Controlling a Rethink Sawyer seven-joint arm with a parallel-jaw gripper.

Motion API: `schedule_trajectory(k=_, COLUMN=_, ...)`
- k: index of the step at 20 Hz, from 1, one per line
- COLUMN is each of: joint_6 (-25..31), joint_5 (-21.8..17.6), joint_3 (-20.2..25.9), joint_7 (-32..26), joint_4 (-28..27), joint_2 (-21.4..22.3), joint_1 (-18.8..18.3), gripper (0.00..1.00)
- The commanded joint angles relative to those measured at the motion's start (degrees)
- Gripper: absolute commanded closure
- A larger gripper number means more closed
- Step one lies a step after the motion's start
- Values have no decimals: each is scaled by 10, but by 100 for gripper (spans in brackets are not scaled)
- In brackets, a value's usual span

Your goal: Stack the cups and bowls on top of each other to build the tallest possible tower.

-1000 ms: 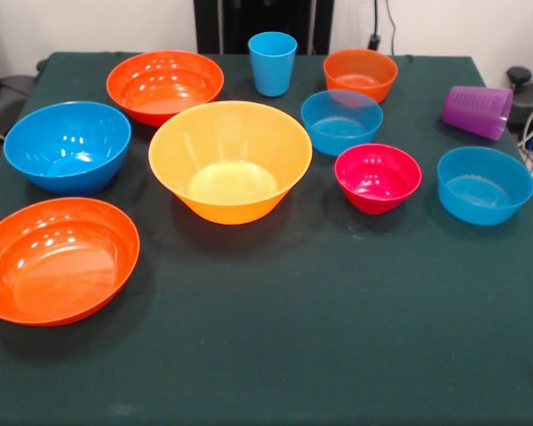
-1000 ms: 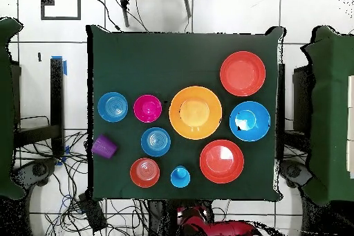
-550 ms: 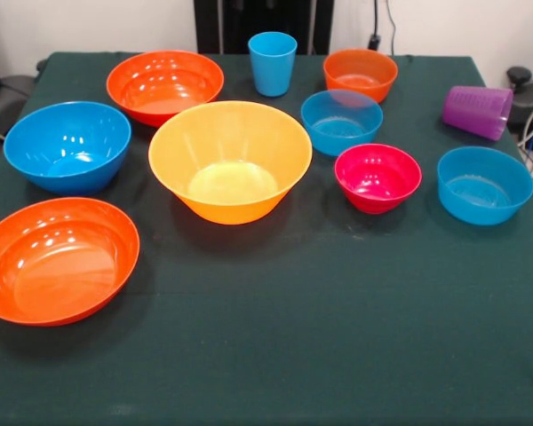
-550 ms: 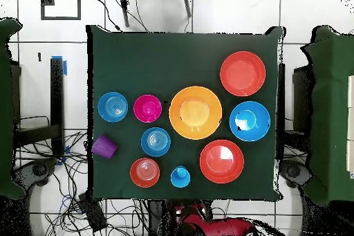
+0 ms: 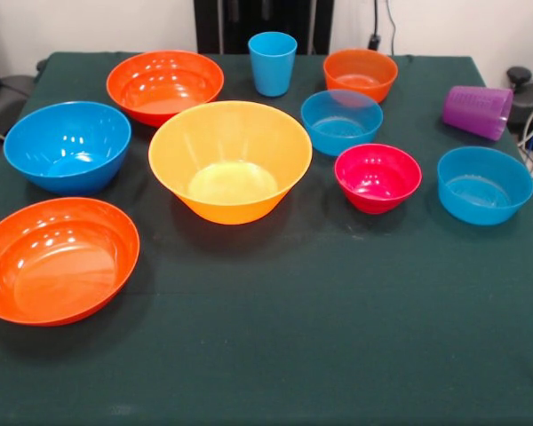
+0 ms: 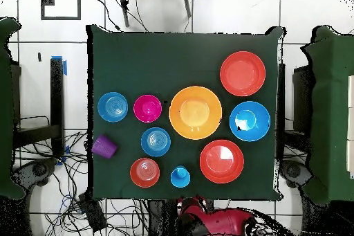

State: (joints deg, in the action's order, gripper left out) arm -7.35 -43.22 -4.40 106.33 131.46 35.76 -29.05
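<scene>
Only a small part of my arm shows, in the overhead view, just beyond the table's edge on my base's side. It is a rounded, glossy red casing with black sections set against it, the red running sideways in a low lumpy band. I can make out no screws, markings or cables of my own.

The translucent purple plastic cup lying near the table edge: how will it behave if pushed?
The translucent purple plastic cup lies on its side, so it would probably roll, curving because its sides taper. It looks thin and light, so a small nudge may carry it over the nearby table edge.
</scene>
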Motion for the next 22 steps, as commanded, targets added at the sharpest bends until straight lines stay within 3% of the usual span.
schedule_trajectory(k=1, joint_6=54, joint_5=32, joint_3=76, joint_7=45, joint_4=-84, joint_2=-28, joint_1=12, gripper=0)
schedule_trajectory(k=10, joint_6=57, joint_5=33, joint_3=77, joint_7=48, joint_4=-99, joint_2=-38, joint_1=20, gripper=0)
schedule_trajectory(k=22, joint_6=19, joint_5=30, joint_3=59, joint_7=58, joint_4=-135, joint_2=-91, joint_1=36, gripper=0)
